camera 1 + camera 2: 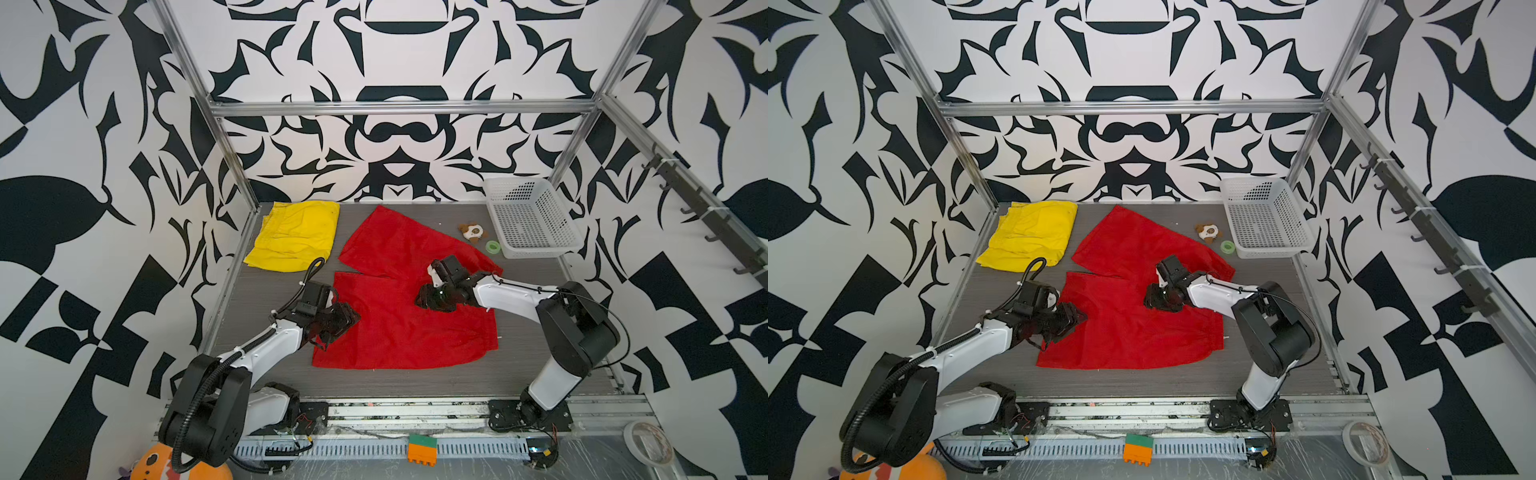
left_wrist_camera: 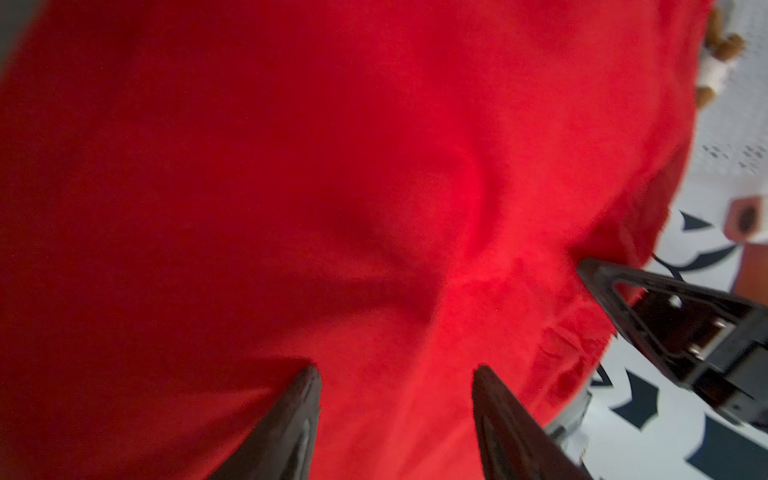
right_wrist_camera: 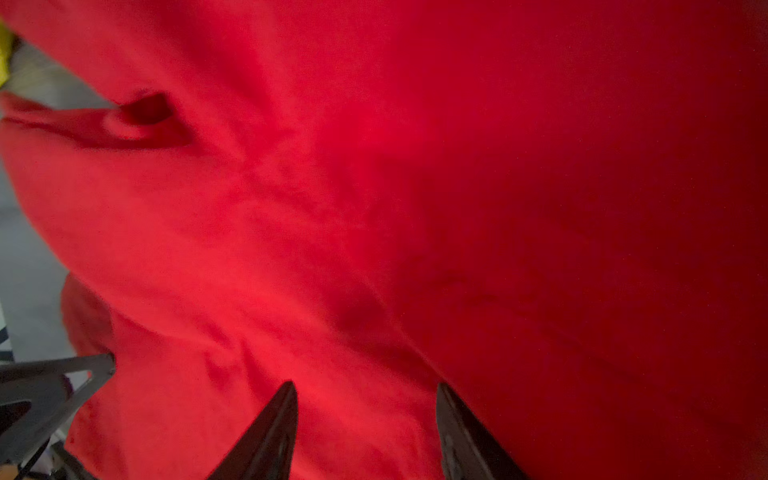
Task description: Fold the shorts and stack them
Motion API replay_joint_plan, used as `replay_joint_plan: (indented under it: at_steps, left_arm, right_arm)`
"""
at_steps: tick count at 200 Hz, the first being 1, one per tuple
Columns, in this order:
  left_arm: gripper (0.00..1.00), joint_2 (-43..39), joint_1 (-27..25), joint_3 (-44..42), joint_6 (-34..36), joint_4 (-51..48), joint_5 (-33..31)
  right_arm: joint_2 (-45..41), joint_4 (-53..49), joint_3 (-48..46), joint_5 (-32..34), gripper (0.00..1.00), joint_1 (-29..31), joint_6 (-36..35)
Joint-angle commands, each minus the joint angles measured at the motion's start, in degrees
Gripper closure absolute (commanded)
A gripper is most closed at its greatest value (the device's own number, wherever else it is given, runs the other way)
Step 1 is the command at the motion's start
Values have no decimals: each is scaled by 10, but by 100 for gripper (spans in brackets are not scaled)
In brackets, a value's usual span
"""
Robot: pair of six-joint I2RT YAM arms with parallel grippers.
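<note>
The red shorts (image 1: pixel 407 328) (image 1: pixel 1133 332) lie spread flat across the middle of the table, with both legs pointing left. The yellow shorts (image 1: pixel 295 235) (image 1: pixel 1030 232) lie folded at the back left. My left gripper (image 1: pixel 351 318) (image 1: pixel 1079 318) (image 2: pixel 395 370) hovers open over the left edge of the red shorts (image 2: pixel 332 166), with nothing between its fingers. My right gripper (image 1: pixel 422 301) (image 1: pixel 1149 300) (image 3: pixel 366 386) stands open low over the middle of the red shorts (image 3: pixel 415 208), holding nothing. Each wrist view shows a fingertip of the other gripper close by.
A white mesh basket (image 1: pixel 561 216) (image 1: pixel 1296 216) stands at the back right. Beside it lie a small brown-and-white plush toy (image 1: pixel 473 232) and a green tape roll (image 1: pixel 493 246). An orange-and-green block (image 1: pixel 422 449) sits on the front rail.
</note>
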Motion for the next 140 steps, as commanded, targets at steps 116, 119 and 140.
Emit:
replay_joint_plan:
  at_steps: [116,119,140]
  left_arm:
    - [36,-77,84,19,-11,-44,-19]
    - [37,-80,84,25,-7,-42,-16]
    - [37,-66,78,72,18,-14,-7]
  right_arm:
    - [-32,-15,72,33,43,-7,-54]
    - [-33,-15,74,32,43,-4,-56]
    - [-16,-5,92,26,43,-2,-56]
